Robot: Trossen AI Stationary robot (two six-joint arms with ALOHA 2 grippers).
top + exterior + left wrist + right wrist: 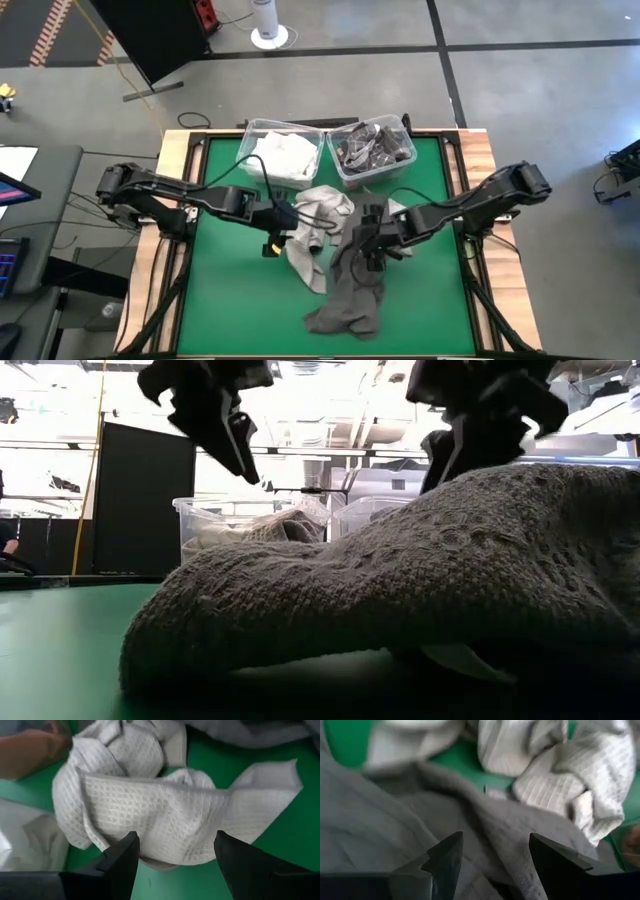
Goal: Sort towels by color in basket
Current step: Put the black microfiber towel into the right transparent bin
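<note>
Two arms meet over the middle of the green table point(230, 300), where the unsorted towels lie in a loose heap; that heap is why both have come in so close together. Largest in it is the dark grey towel point(350, 300), sprawled toward the near edge with open green on either side of it; the light grey towel point(312, 245) lies crumpled just beside it, toward the bins. At the far edge stand two clear bins side by side; the left bin point(250, 135) holds white cloth and the right bin point(405, 135) dark cloth, so the sorting looks partly done. The right gripper point(495, 855) hangs over the dark grey towel with fingers spread wide and nothing between them; it looks placed to drop onto a fold there. The left gripper point(175, 852) hovers likewise over the light grey towel, fingers well apart and empty. Room is tightest between the two wrists, which sit near each other; the path back to the bins appears free, though cables trail beside the left arm.
</note>
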